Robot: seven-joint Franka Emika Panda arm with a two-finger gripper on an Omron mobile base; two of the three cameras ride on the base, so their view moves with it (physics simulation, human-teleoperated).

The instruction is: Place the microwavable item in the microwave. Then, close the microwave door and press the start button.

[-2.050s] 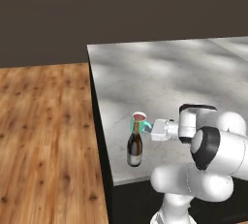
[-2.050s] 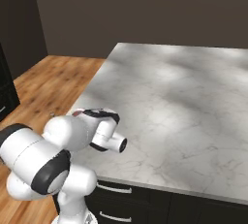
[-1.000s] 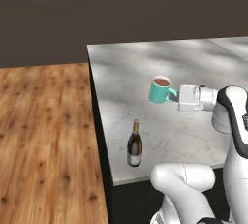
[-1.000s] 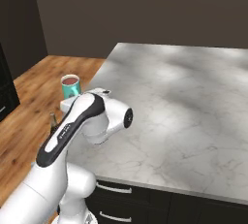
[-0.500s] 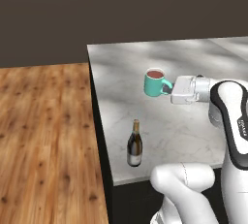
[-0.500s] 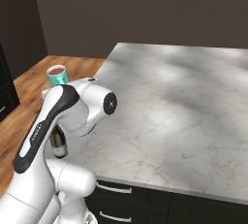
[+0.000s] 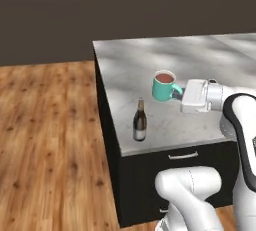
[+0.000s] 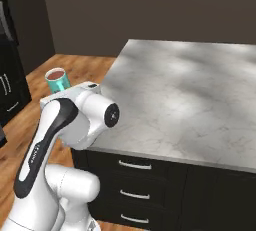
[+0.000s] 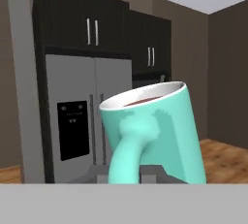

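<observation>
I'm mid-carry: tool (image 7: 181, 96) clamped on the teal mug (image 7: 164, 86) by its handle, held upright above the surface (image 7: 210, 60), bottle (image 7: 140, 121) at its 7 o'clock; next I need to find the microwave.

The mug's (image 7: 163, 87) handle runs straight into the gripper (image 7: 178, 96), and the white hand covers the fingers, so from the left base view there is no telling how the jaws stand. From the right base view the white hand hides the lower part of the mug (image 8: 55, 79); the rim, brown liquid and upper teal body peek over it. The counter (image 8: 200, 90) is cut by the right edge there. In the hand view the mug (image 9: 157, 131) sits so near that its base drops behind the grey band at the bottom, and it blocks the lower part of the steel fridge (image 9: 72, 126) behind it.
</observation>
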